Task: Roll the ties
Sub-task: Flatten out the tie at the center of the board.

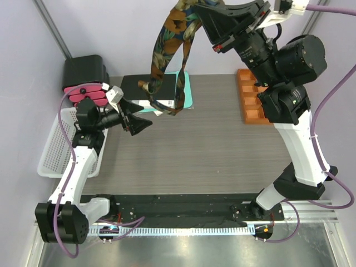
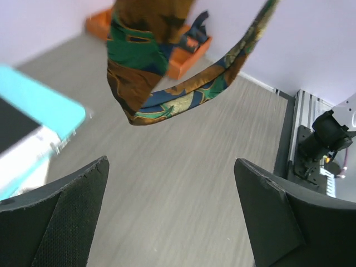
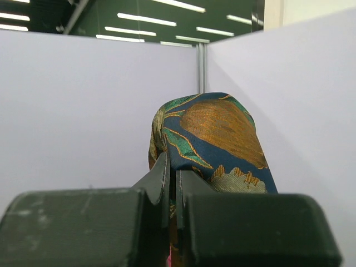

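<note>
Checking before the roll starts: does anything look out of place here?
The tie is not on the table: it hangs folded from the shut right tool, high up, its lower ends dangling by the teal mat. The left tool is open, holding nothing.

Right arm point(image 1: 297, 150) raised high, right pincer point(image 3: 172, 186) clamped tight, left arm point(image 1: 78, 172) low, left pincer point(image 1: 146, 118) spread wide.

The top view looks down from high up on the whole table point(image 1: 211, 150). The left wrist view looks across that table at the hanging tie point(image 2: 150, 83). The right wrist view is right against the same tie, facing the wall point(image 3: 83, 111).
</note>
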Action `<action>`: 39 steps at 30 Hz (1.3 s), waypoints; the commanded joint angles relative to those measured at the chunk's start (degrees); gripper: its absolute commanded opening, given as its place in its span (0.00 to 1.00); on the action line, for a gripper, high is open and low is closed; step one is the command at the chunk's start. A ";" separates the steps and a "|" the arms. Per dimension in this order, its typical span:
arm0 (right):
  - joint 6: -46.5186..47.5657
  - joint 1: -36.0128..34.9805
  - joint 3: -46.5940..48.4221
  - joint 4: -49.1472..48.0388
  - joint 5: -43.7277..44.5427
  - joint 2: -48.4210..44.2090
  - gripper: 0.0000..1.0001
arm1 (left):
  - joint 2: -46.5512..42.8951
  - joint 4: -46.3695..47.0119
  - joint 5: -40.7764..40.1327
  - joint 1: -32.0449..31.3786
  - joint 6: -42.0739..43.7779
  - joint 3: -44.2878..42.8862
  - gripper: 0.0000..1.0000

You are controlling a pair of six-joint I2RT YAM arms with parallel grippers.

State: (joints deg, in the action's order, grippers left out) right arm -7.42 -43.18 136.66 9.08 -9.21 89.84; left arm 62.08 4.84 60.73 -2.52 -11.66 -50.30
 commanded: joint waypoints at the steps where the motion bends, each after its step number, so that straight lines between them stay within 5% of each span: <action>1: -0.75 -0.33 -2.53 -18.29 -2.56 -2.04 0.01 | -0.48 12.38 4.92 -0.73 -0.66 -4.00 0.94; 6: -1.19 -0.33 -1.66 -24.90 -3.35 -0.81 0.01 | 1.90 11.94 8.62 -0.73 3.75 -8.23 1.00; 16: -7.86 -0.33 3.43 -27.27 -4.50 1.39 0.01 | 3.31 32.33 11.34 -8.09 -10.31 -5.60 1.00; 26: -13.49 -0.24 8.88 -29.64 -3.27 4.99 0.01 | 1.29 35.50 18.10 -17.15 -9.88 -7.53 0.74; 39: -16.05 -0.33 13.63 -30.44 -0.63 8.06 0.01 | -0.91 33.74 18.98 -28.49 1.55 -7.44 0.72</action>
State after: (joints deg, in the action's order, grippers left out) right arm -22.31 -43.18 147.46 -18.17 -11.99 97.80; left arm 61.10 37.43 78.13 -29.23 -14.13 -56.69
